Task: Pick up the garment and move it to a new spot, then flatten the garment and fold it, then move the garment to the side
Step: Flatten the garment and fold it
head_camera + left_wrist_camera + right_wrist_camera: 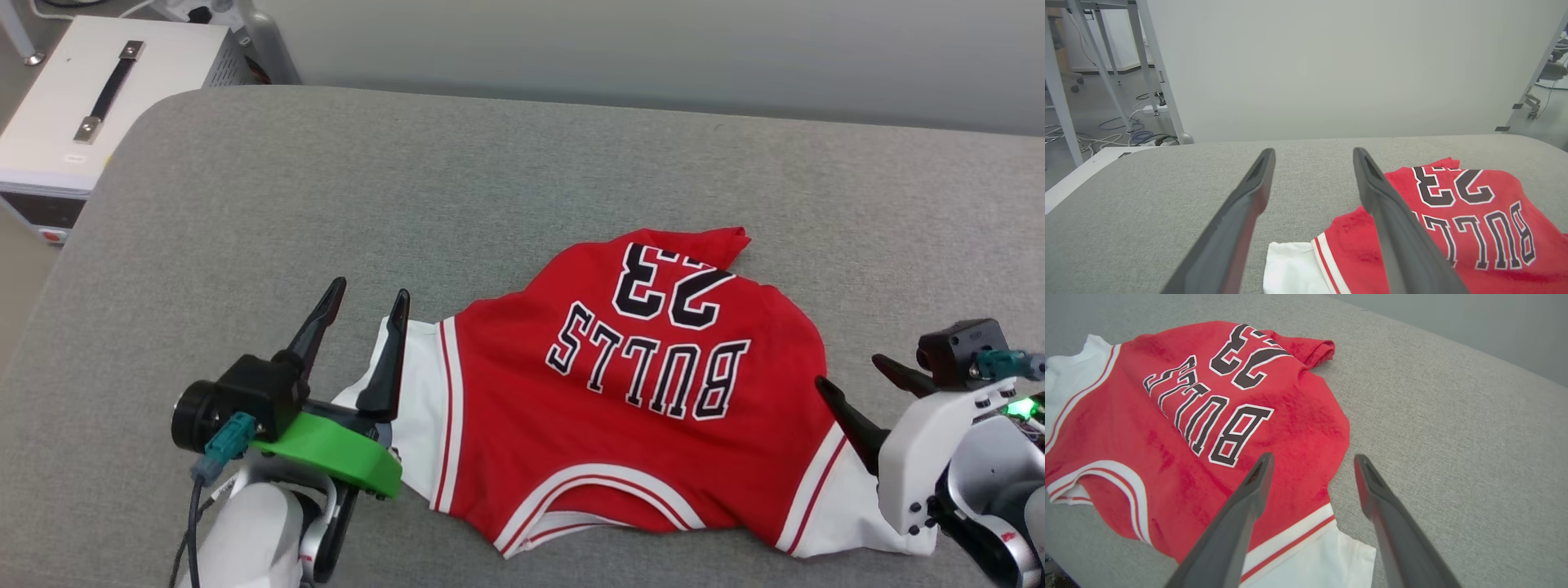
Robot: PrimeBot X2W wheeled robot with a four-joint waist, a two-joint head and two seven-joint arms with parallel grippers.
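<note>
Lying across the near half of a grey fabric-covered table (408,180), the red jersey shirt (637,392) sits between the robot's two grippers, front face up. Nearest the camera, the left gripper (368,288) is at the lower left with its two dark fingers spread apart and nothing between them. Its inner finger crosses the edge of the shirt's white short sleeve (416,408), while the outer finger is over bare table. In the left wrist view the same gripper (1313,151) frames the sleeve's white corner low between its fingers, with the shirt (1474,228) off to one side; whether a finger touches the cloth cannot be told. At the lower right, the right gripper (849,370) also has its fingers wide apart and empty, pointing in over the other white sleeve (849,506). In the right wrist view this gripper (1310,457) has one finger above the shirt (1208,416) near the red-white striped trim, the other above the table just beside it. The striped collar lies closest to the robot. Black white-outlined "BULLS" comes next and "23" farther off, both upside down in the head view. The far hem is rumpled, one red corner poking out. Beyond the table's far left corner stands a white case (98,90) with a black handle, and a pale wall (653,49) runs behind.
</note>
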